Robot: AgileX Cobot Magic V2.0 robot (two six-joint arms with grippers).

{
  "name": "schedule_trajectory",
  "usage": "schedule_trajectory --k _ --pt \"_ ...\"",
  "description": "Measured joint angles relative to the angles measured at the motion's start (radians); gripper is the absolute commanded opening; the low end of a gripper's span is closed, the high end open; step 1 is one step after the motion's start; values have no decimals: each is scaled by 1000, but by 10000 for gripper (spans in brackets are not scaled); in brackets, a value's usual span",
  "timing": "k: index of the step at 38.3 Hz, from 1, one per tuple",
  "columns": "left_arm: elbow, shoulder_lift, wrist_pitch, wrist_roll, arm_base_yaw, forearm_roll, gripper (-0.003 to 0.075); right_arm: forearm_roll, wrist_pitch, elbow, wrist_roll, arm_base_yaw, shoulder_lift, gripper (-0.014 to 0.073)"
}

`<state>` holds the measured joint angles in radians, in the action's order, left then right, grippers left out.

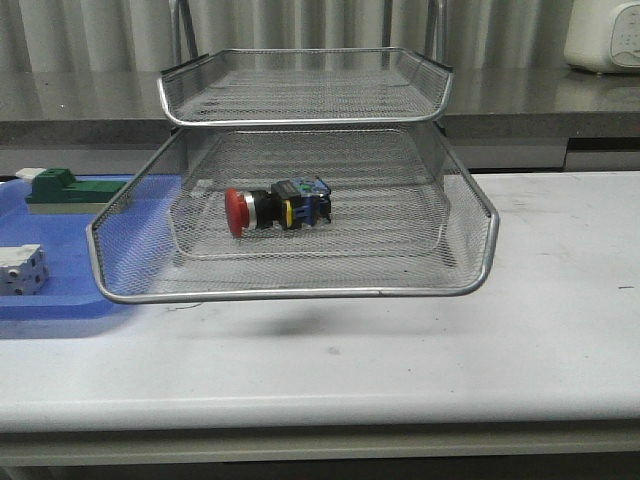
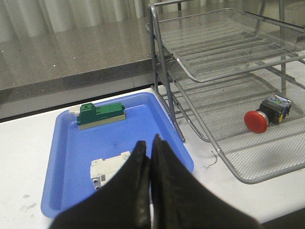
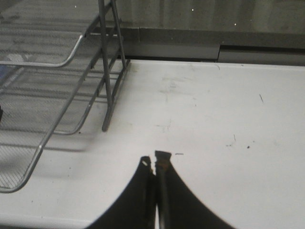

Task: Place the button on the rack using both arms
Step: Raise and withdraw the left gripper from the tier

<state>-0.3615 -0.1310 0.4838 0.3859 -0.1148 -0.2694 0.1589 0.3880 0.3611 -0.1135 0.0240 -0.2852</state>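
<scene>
The button (image 1: 275, 208), red head to the left and dark blue rear block to the right, lies on its side on the lower tier of the silver wire-mesh rack (image 1: 460, 285). It also shows in the left wrist view (image 2: 267, 113) inside the rack (image 2: 228, 71). My left gripper (image 2: 148, 145) is shut and empty, above the blue tray, well apart from the button. My right gripper (image 3: 154, 160) is shut and empty over bare table, to the right of the rack (image 3: 62, 62). Neither arm shows in the front view.
A blue plastic tray (image 1: 60, 300) lies left of the rack, holding a green-white block (image 1: 70, 188) and a white cube part (image 1: 22, 268); they also show in the left wrist view: tray (image 2: 62, 157), block (image 2: 101, 114), cube (image 2: 107, 169). A white appliance (image 1: 603, 35) stands far right.
</scene>
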Motion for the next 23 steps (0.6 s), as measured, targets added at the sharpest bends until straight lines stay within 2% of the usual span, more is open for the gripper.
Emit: schedule_trajectory --k 7,14,18,23 --pt "0 0 0 0 0 0 -19 8 -40 48 -16 0 -82 -60" --pt "0 0 0 0 0 0 -19 16 -60 168 -89 15 -307 -60" --pt "0 0 0 0 0 0 -19 24 -69 225 -101 94 -424 -60" --pt "0 0 0 0 0 0 -19 27 -113 255 -101 273 -555 -60"
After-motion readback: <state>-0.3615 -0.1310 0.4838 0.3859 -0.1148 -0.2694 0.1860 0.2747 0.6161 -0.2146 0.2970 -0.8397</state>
